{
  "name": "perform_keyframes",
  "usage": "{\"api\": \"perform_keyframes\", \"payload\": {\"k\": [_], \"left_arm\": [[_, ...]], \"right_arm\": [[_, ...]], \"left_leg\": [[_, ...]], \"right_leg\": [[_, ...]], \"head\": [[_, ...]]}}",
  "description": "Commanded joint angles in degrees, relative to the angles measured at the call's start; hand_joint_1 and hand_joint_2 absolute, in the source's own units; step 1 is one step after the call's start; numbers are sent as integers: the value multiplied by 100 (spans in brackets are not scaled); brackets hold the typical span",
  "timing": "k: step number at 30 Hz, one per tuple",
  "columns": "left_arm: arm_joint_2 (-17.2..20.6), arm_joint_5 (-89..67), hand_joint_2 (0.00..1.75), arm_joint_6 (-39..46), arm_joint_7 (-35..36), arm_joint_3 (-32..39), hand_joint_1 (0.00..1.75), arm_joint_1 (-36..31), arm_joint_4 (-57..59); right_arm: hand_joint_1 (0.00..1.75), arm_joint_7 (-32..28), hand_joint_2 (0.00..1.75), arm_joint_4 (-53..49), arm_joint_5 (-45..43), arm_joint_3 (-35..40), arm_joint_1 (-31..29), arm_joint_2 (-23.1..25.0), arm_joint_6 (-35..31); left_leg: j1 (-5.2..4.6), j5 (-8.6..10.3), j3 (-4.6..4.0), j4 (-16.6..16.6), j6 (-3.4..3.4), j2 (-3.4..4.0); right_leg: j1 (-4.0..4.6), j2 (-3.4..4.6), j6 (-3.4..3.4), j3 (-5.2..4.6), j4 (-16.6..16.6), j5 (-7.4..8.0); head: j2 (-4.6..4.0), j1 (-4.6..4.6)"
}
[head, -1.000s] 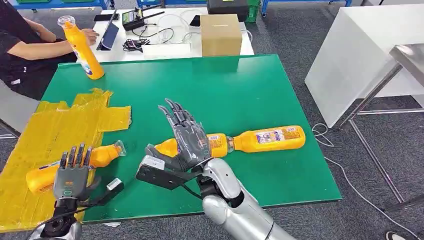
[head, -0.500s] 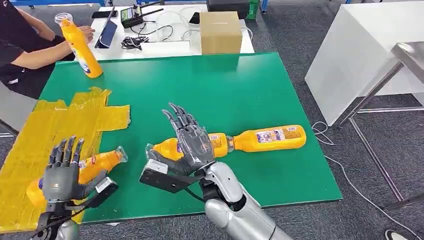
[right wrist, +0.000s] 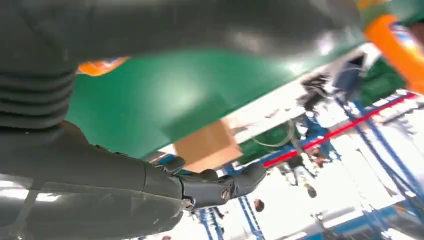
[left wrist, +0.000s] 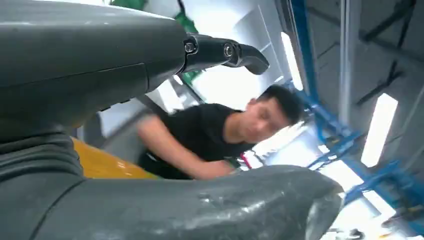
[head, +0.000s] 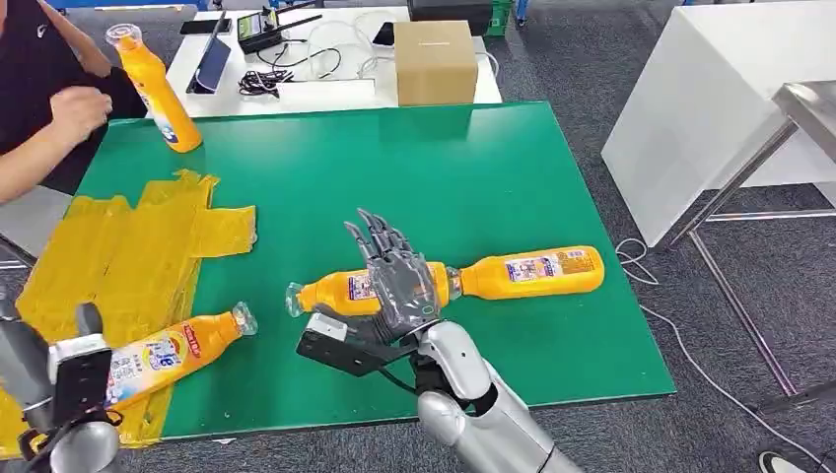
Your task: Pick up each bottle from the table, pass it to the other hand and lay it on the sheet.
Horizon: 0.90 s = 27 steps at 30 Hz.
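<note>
Three orange bottles lie on the green table (head: 444, 168). One (head: 168, 350) lies on the yellow sheet (head: 118, 256), near its front edge. My left hand (head: 47, 363) is drawn back at the front left corner, apart from that bottle; in the left wrist view its fingers (left wrist: 225, 52) are spread and hold nothing. My right hand (head: 399, 281) hovers with straight, spread fingers over the label of the middle bottle (head: 330, 293), without gripping it. A third bottle (head: 532, 273) lies cap to base beside it on the right. A fourth bottle (head: 156, 89) stands upright at the far left corner.
A person (head: 49, 108) sits at the far left, one hand lifted near the upright bottle. Behind the green table is a white table with a cardboard box (head: 434, 61), cables and a tablet. A white block (head: 710, 118) and metal frame stand to the right.
My left hand rose from above the bottle on the sheet and pulled back to the front left. My right hand shifted right over the middle bottle. The person's hand left the upright bottle.
</note>
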Motion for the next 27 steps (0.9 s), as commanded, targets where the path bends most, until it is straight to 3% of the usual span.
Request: {"api": "perform_keyframes", "payload": {"k": [1,6,12,27], "left_arm": [[-140,910,0,-597,-40,-97,0,53,-754],[-113,1226,0,-806,-26,-80,0,-9,-627],[-68,2322,0,-1865,502,-207,0,55,-794],[-15,2289,0,-1816,529,-627,0,-162,-634]], "right_arm": [[0,191,175,1275,294,-187,-479,-403,568],[0,279,175,1918,396,-153,-883,-415,807],[0,450,175,2729,665,-93,-1398,-410,1125],[0,126,175,4437,682,341,-2131,337,1443]], "left_leg": [[4,-3,12,-1,-2,4],[-1,1,5,-1,-2,3],[2,-3,11,3,-5,9],[1,1,6,0,-4,6]], "right_leg": [[4,4,4,16,-8,2],[0,2,2,6,-2,3],[3,8,3,10,0,1],[2,5,1,5,0,3]], "head": [[0,2],[0,0],[0,0],[0,0]]}}
